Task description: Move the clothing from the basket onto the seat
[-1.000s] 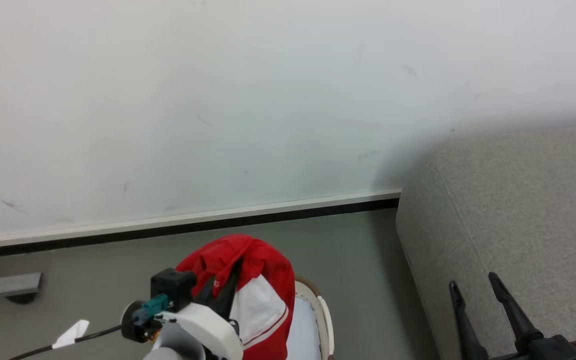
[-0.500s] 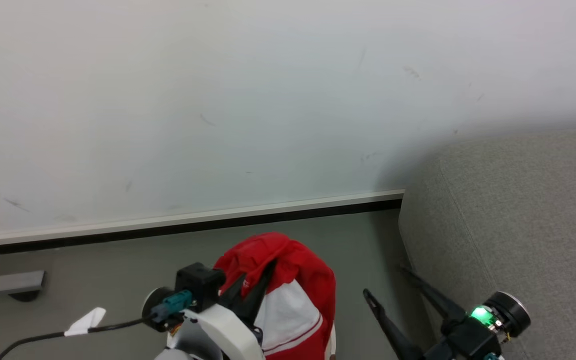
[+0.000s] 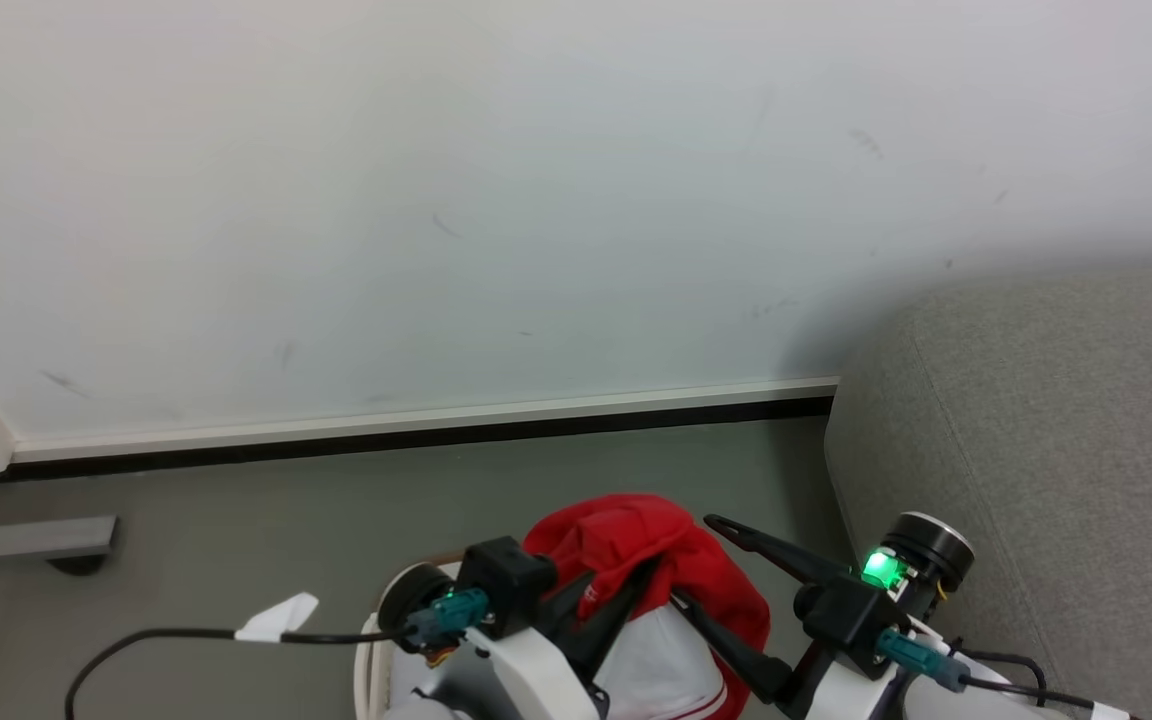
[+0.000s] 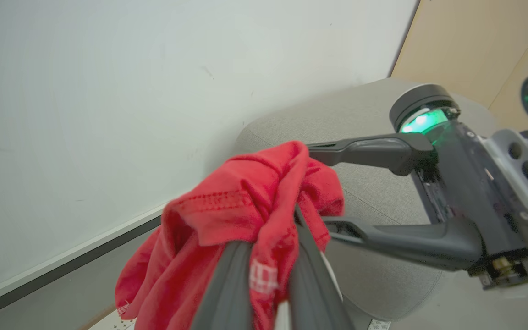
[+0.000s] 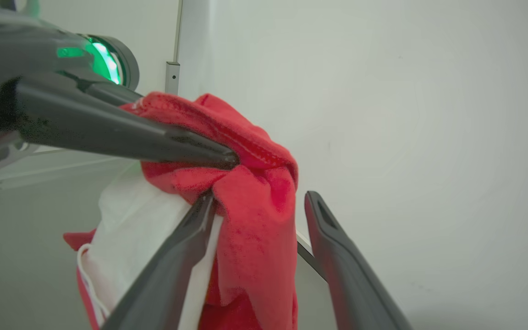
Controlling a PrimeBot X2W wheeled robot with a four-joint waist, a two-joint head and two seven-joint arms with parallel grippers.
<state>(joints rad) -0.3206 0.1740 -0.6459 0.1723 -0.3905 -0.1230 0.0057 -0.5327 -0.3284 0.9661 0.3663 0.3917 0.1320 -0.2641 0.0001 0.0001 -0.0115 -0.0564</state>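
The left gripper (image 3: 641, 585) is pinched tight on a fold near the top of the clothing (image 3: 626, 535), so the fabric hangs bunched from that one hold above the basket (image 3: 366, 660), just beside the seat (image 3: 1056, 420) and not yet on it. Whether its lower end lies in the basket cannot be told. The right gripper (image 3: 696, 560) stands wide open, a finger either side of the red bunch just by the left's hold, likely placed to take a second grip so the loose cloth does not sag or slip on the way across. The clothing is bright red and soft, crumpled into folds with a stitched hem showing, a white panel hanging below and small white print between the left fingers.
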